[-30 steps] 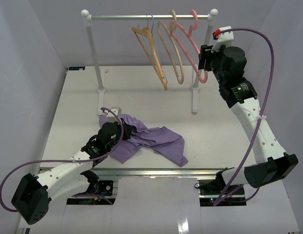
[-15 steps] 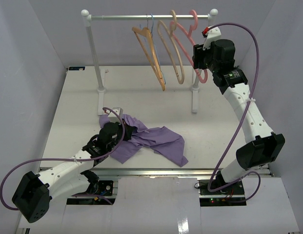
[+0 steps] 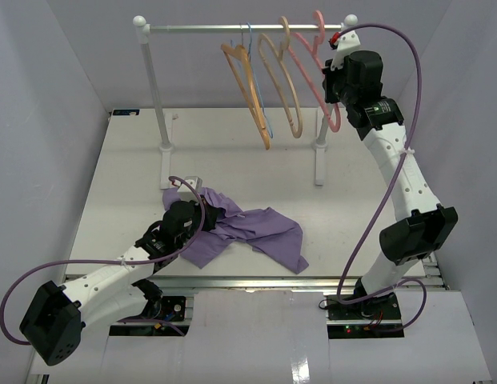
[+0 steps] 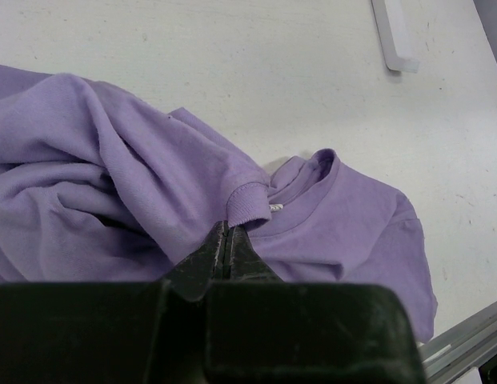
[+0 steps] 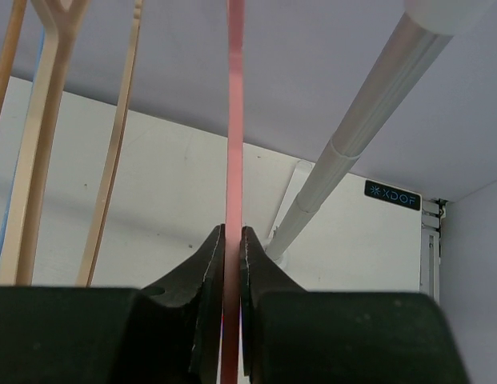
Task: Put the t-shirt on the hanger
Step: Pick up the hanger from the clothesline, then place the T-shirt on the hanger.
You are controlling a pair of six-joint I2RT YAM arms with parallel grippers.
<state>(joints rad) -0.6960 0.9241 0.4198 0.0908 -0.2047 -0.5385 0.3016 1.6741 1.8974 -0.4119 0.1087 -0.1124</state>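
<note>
The lavender t-shirt [image 3: 248,232] lies crumpled on the table near the front. My left gripper [image 3: 202,210] is shut on the ribbed collar of the t-shirt [image 4: 246,204]; the fabric bunches at the tips. The pink hanger [image 3: 312,68] hangs by its hook at the right end of the rail. My right gripper [image 3: 334,90] is shut on the pink hanger's thin frame [image 5: 234,120], which runs straight up between the fingers [image 5: 210,264].
The clothes rail [image 3: 240,28] stands on two white posts [image 3: 156,88] at the back. Tan wooden hangers [image 3: 248,92] and a thin blue wire hanger [image 3: 254,80] hang left of the pink one. The rail's right post [image 5: 352,136] is close beside my right gripper.
</note>
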